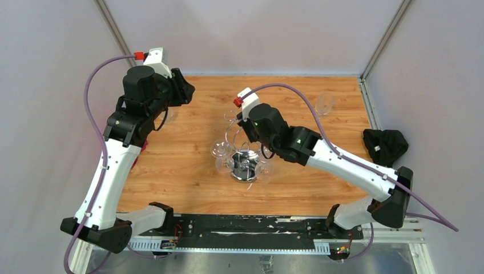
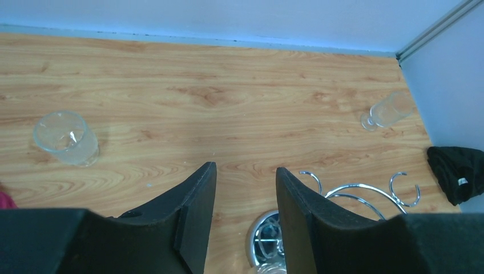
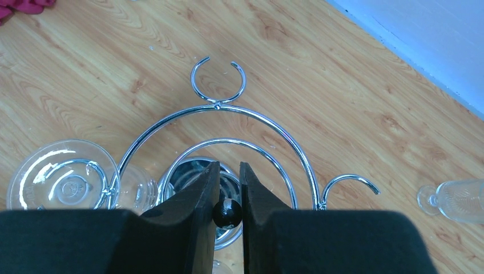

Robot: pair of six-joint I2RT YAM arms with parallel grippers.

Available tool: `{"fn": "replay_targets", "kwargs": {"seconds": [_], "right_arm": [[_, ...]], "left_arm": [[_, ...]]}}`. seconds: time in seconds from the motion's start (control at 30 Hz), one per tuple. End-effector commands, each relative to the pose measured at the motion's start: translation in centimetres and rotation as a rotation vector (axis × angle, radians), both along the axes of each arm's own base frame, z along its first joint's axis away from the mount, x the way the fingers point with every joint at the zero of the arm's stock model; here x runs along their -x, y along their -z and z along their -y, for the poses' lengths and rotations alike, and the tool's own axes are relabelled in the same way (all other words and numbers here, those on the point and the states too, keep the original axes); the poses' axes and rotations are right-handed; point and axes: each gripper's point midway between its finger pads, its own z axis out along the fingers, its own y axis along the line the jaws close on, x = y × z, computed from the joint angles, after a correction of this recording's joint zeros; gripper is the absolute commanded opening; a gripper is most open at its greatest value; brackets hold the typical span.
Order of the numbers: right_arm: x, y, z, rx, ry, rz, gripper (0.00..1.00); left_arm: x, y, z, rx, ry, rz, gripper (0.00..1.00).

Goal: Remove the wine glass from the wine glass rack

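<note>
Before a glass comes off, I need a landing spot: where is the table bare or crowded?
Bare: the near strip between the wine glass rack and the arm bases; between rack and left arm. Crowded: around the rack, with hanging glasses and the right gripper clamping its knob.

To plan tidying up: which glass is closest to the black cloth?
The lone glass near the far right corner, off the wine glass rack; others hang on it, and another glass stands far left.

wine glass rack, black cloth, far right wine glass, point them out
wine glass rack (image 3: 217,106): right wrist view, top of outer arch
black cloth (image 1: 386,144): top external view, its middle
far right wine glass (image 2: 391,109): left wrist view, its bowl
</note>
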Motion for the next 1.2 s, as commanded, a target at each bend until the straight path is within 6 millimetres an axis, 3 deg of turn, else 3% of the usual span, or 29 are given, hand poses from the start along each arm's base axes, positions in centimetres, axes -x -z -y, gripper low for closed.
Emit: {"fn": "replay_targets", "kwargs": {"seconds": [0.0,0.67,1.17], "right_arm": [[-2.7,-2.3,0.2,-0.007,0.028,0.071,0.0],[-9.7,-2.5,0.2,0.032,0.115,0.091,0.0],[-13.1,-2.0,-1.1,0.056,0.124,0.08,0.0]], "left_arm": [[-0.1,-1.8,0.1,-0.002,0.011,0.059,0.48],[0.9,-2.3,-0.2,-0.022,0.022,0.085,0.49],[1.0,-1.8,-0.3,-0.024,0.022,0.079,0.5]]}}
